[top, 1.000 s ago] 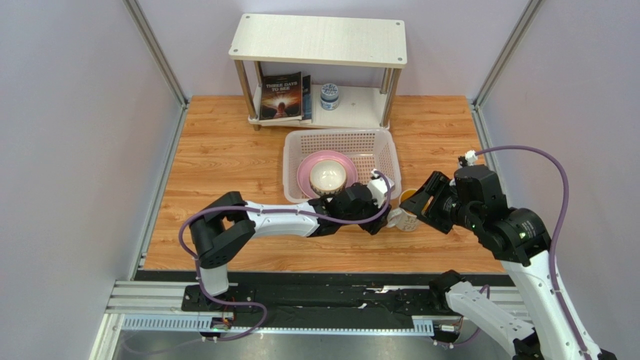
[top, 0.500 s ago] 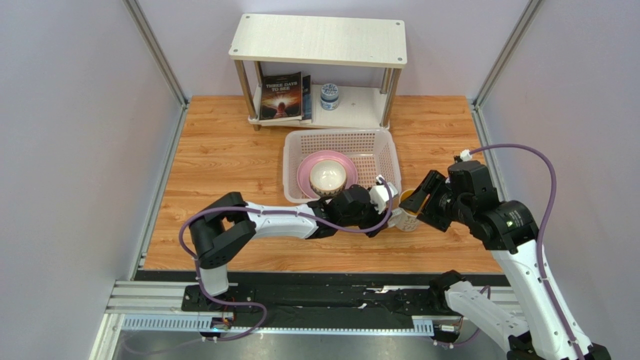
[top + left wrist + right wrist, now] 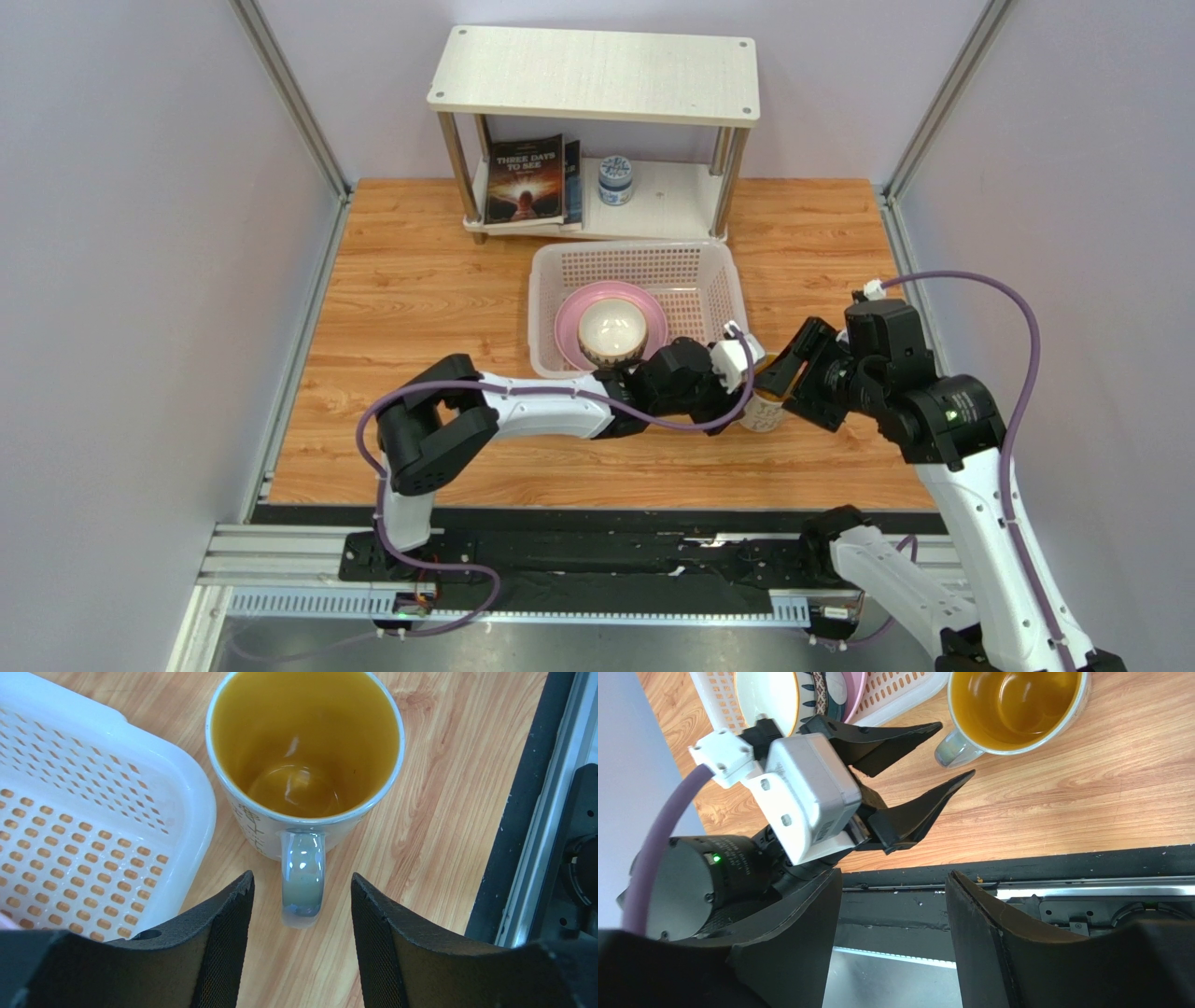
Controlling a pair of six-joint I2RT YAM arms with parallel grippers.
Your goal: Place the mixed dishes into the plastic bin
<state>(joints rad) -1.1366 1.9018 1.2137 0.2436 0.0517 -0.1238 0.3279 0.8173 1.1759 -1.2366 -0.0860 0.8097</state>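
Your wood-grain surface [image 3: 407,294] carries three things directly. The plastic bin [image 3: 634,252] sits flat on it, toward the far middle. Just beyond the bin's far rim, the white two-tier shelf [image 3: 596,73] stands with its legs on the wood. Just beside the bin's near right corner, the mug [image 3: 305,749] stands upright on bare wood, its yellow inside showing and its handle apart from the bin's wall.
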